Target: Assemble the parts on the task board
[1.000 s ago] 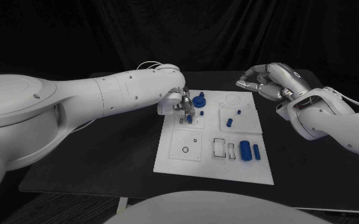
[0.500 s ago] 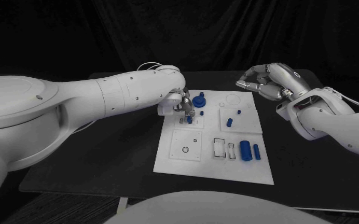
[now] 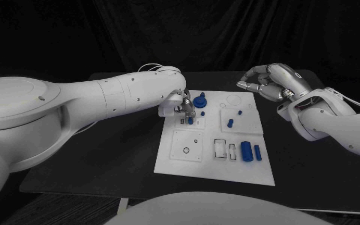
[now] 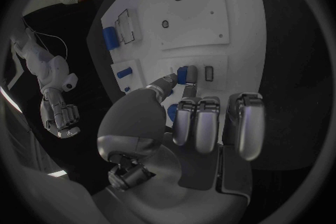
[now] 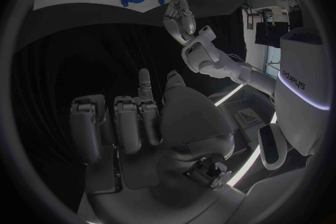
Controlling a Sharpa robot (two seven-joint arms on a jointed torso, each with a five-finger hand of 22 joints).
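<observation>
The white task board (image 3: 196,163) lies in the middle of the black table. My left hand (image 3: 182,107) hangs over the board's back left corner. Its thumb and a finger pinch a small blue part (image 4: 182,73) next to a small slot (image 4: 209,71). A blue round knob part (image 3: 200,100) stands just right of that hand. A thick blue cylinder (image 3: 245,151) and a slim blue peg (image 3: 257,152) lie near the board's front right. A short blue peg (image 3: 230,123) stands on the square plate further back. My right hand (image 3: 269,82) is raised off the board's back right corner, fingers curled in, holding nothing.
Rectangular slots (image 3: 220,148) sit left of the thick cylinder, and a square plate with a small ring (image 3: 187,146) lies at the front left. Bare black table (image 3: 98,157) surrounds the board on both sides.
</observation>
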